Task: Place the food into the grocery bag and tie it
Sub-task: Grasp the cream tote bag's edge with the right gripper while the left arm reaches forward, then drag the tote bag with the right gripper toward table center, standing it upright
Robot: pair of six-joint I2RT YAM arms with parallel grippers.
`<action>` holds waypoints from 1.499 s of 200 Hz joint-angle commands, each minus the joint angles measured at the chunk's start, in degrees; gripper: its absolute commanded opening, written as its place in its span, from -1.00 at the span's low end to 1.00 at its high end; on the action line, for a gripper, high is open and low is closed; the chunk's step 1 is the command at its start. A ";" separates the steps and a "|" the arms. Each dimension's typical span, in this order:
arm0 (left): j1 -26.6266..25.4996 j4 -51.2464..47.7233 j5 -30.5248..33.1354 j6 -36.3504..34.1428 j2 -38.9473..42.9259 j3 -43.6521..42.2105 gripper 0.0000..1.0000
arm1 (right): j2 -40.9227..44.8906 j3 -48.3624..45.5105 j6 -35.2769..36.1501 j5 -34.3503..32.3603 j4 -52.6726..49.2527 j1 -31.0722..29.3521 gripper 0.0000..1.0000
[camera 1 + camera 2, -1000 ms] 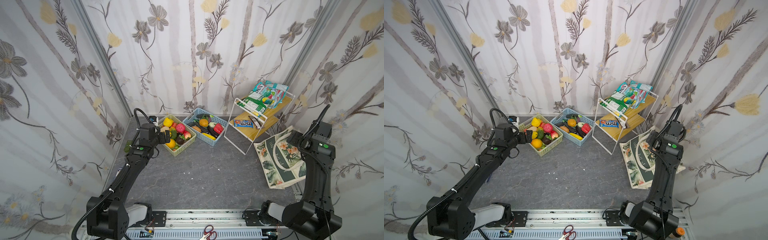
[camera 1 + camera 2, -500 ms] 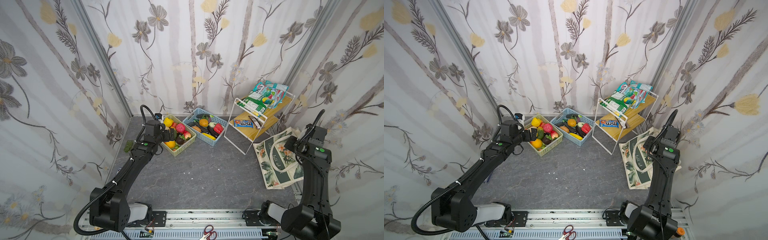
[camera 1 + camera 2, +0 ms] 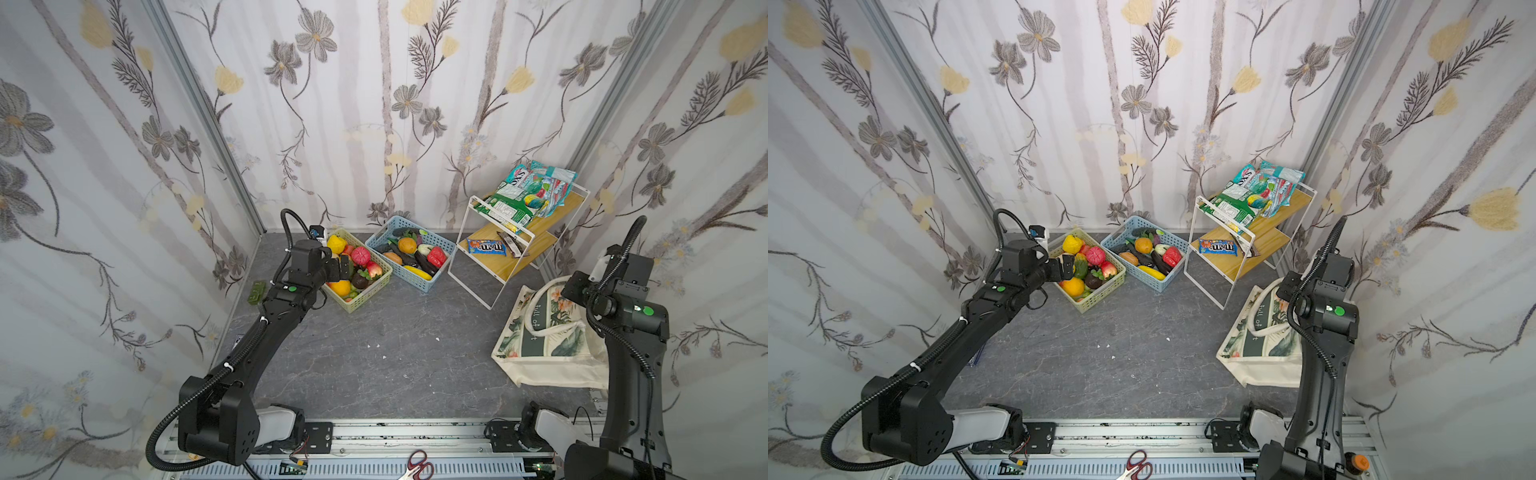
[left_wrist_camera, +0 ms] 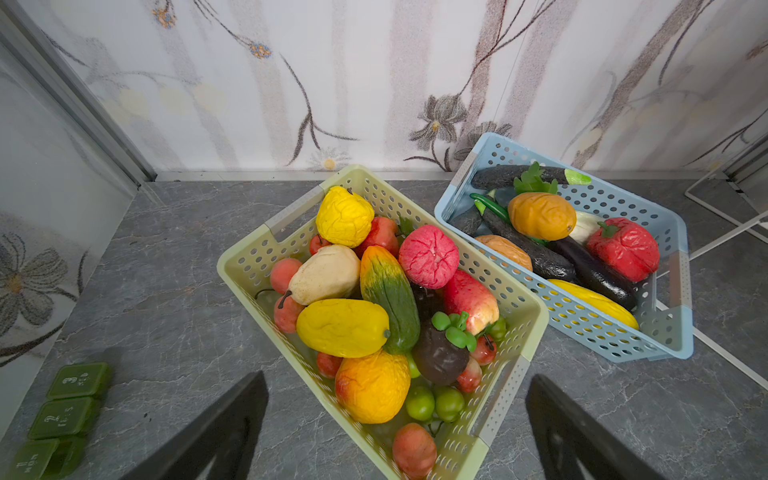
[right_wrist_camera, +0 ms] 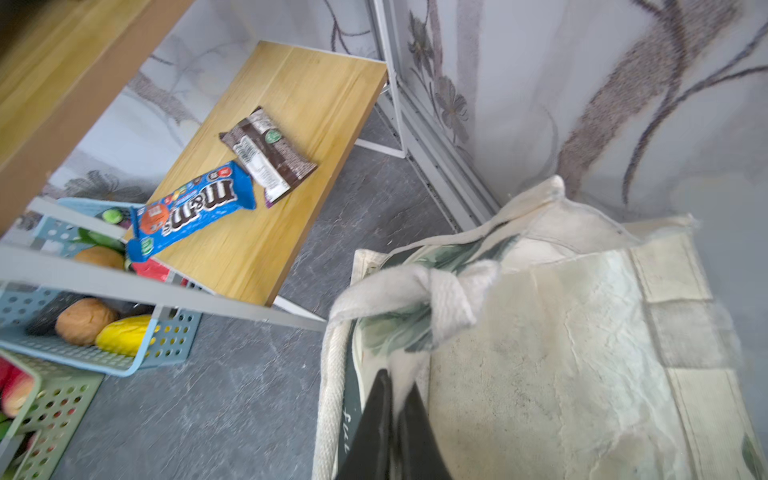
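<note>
Jaws spread wide, the left gripper [image 3: 340, 268] has advanced over the pale green perforated basket [image 4: 245, 266] of toy fruit [image 4: 343, 328], far left, holding nothing. Near right, the cream leaf-print canvas tote [image 3: 540, 340], lengthwise near-to-far with mouth facing right, is lifted by its rim, pinched in the newly clenched right gripper [image 5: 395, 380].
</note>
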State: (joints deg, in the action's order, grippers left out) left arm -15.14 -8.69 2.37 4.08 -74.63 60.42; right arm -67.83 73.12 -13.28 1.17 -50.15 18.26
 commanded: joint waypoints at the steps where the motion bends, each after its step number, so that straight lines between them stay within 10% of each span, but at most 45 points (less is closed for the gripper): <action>1: -1.35 -0.32 1.29 -1.43 -0.58 1.85 1.00 | 1.31 0.71 -2.55 -2.41 -3.09 -2.13 -0.87; 146: -5.77 -0.91 4.97 -2.52 -6.67 7.86 1.00 | 9.48 3.89 -16.65 1.08 -14.24 -24.12 -0.95; 226: -8.00 -5.10 7.73 -1.99 -8.69 11.62 1.00 | 7.43 1.98 -26.47 -0.45 -3.14 -47.75 -0.96; 300: -8.16 -12.21 12.48 0.07 -10.18 14.74 1.00 | -7.70 6.75 -21.55 -7.21 12.49 -63.96 -0.95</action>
State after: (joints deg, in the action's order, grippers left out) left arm -23.29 -18.00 11.75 3.25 -85.01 74.48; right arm -71.79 77.47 -38.44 -3.22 -49.06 -44.51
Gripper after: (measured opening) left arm 0.996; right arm 0.049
